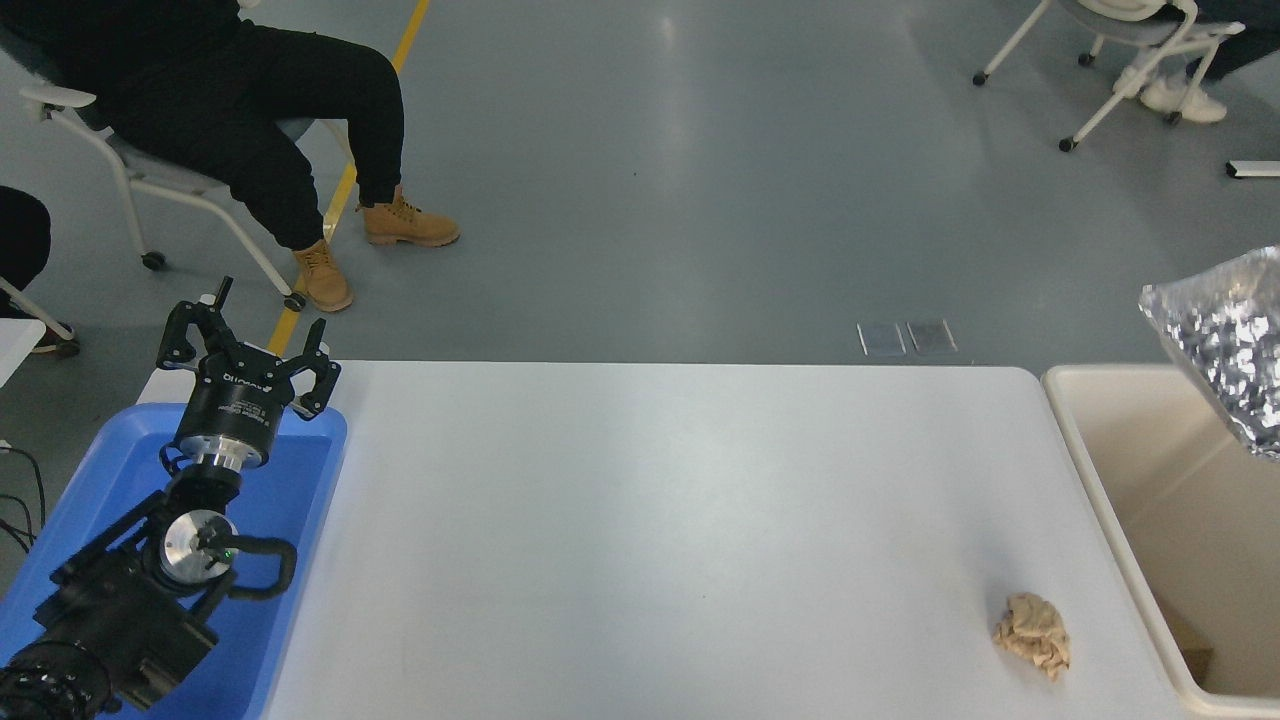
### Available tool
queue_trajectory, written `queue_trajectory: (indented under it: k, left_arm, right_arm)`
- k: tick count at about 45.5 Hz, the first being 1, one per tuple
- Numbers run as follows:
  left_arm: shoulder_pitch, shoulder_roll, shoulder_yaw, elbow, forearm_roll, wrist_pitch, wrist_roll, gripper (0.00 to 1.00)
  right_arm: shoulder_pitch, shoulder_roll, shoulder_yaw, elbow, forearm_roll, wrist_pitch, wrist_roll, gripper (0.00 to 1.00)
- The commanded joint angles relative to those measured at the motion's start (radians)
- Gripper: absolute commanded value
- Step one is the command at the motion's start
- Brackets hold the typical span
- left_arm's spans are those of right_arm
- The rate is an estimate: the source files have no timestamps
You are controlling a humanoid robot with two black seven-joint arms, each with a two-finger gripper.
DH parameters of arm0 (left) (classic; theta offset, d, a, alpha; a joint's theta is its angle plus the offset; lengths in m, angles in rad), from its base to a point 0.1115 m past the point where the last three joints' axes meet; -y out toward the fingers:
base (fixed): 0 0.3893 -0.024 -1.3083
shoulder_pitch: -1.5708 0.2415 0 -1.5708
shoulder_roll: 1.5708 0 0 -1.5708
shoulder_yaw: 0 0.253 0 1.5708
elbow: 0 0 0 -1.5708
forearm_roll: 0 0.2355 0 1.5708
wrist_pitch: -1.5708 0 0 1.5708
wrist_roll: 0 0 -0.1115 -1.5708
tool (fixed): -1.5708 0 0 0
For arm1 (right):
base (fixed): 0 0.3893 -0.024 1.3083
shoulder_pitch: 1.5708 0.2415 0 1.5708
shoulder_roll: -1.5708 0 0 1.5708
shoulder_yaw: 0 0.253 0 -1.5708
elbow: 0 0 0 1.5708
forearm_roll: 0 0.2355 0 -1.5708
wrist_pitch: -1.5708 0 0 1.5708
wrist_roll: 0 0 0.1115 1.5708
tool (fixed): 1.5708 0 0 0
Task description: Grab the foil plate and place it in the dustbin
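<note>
The foil plate (pixel 1225 345), shiny and crinkled, hangs tilted in the air at the right edge of the head view, above the far part of the cream dustbin (pixel 1095 480). The plate runs off the picture's right edge, and what holds it is out of view. The right gripper does not show. My left gripper (pixel 245 340) is parked at the lower left over a blue tray, its fingers spread open and empty.
A crumpled tan paper ball (pixel 1032 633) lies on the white table (pixel 650 520) near the dustbin's left wall. The blue tray (pixel 290 500) sits at the table's left end. A seated person's legs (pixel 300 140) and chairs stand on the floor beyond.
</note>
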Motion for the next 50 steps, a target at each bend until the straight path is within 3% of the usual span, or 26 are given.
queue_trajectory:
  k: [1,15,16,19,24,39,50]
  left_arm:
    - [0.0,0.0,-0.001,0.0,0.0,0.0,0.0,0.99]
    - [0.0,0.0,-0.001,0.0,0.0,0.0,0.0,0.99]
    - [0.0,0.0,-0.001,0.0,0.0,0.0,0.0,0.99]
    - [0.0,0.0,-0.001,0.0,0.0,0.0,0.0,0.99]
    - [0.0,0.0,-0.001,0.0,0.0,0.0,0.0,0.99]
    - [0.0,0.0,-0.001,0.0,0.0,0.0,0.0,0.99]
    - [0.0,0.0,-0.001,0.0,0.0,0.0,0.0,0.99]
  right_arm:
    - [-0.182,-0.001,0.118,-0.075,0.009,-0.03,0.0,0.0]
    - [-0.293,0.009,0.235,-0.09,0.001,-0.061,0.0,0.0]
    - [-0.294,0.01,0.241,-0.09,0.001,-0.063,0.0,0.11]
    - [-0.299,0.012,0.253,-0.09,-0.002,-0.064,0.0,0.62]
    - [-0.3,0.015,0.256,-0.087,-0.049,-0.063,0.0,1.0]
    - [-0.265,0.015,0.256,-0.084,-0.307,-0.05,0.0,1.0]
    - [-0.037,0.013,0.252,-0.07,-0.556,-0.044,0.002,1.0]
